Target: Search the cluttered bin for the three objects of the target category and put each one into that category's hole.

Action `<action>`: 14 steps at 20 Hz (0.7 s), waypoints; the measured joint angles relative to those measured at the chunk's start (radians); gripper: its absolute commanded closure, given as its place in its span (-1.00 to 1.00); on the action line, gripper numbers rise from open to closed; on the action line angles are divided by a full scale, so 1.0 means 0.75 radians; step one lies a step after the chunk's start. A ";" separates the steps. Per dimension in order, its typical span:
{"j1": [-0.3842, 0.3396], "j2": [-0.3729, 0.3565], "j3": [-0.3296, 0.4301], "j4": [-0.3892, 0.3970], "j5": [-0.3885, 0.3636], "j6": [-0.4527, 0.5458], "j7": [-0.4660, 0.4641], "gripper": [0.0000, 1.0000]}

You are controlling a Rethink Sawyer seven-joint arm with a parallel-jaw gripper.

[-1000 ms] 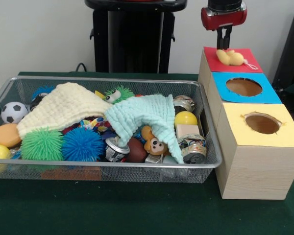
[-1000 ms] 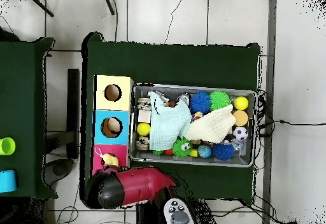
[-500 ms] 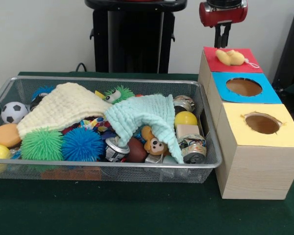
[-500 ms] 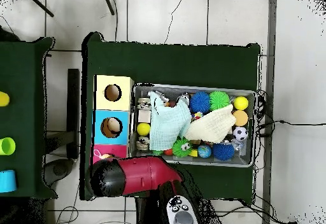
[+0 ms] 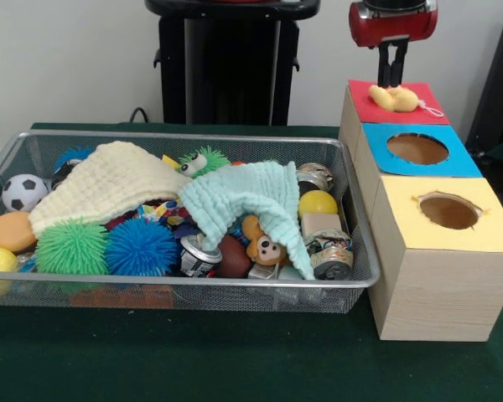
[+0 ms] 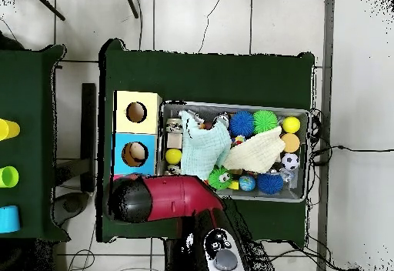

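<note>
Front view: the pincer hangs at the upper right of the frame, directly above the yellow plush duck. Its two dark fingers point straight down, close together with only a narrow gap, and grip nothing; the tips stand just above the duck, and contact cannot be confirmed.

The duck lies on the red panel of the pale wooden box, covering the hole there rather than dropped through it. Its long axis runs left to right across the frame, with a thin loop trailing to the right.

Judgement: the coming move turns on this vertical alignment, since a downward push would be needed to seat the duck.

The brown plush monkey remains in the silver wire-mesh basket, lower centre, partly under the mint knitted cloth. A cream knitted cloth covers the left. Spiky rubber balls, green and blue, and dented cans surround them.

Overhead view: the red arm hides the red panel.
</note>
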 measured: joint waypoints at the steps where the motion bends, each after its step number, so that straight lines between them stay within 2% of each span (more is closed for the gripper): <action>1: 0.000 0.000 0.000 -0.004 0.000 0.000 0.000 1.00; 14: 0.000 0.054 -0.001 -0.076 -0.002 0.000 0.000 1.00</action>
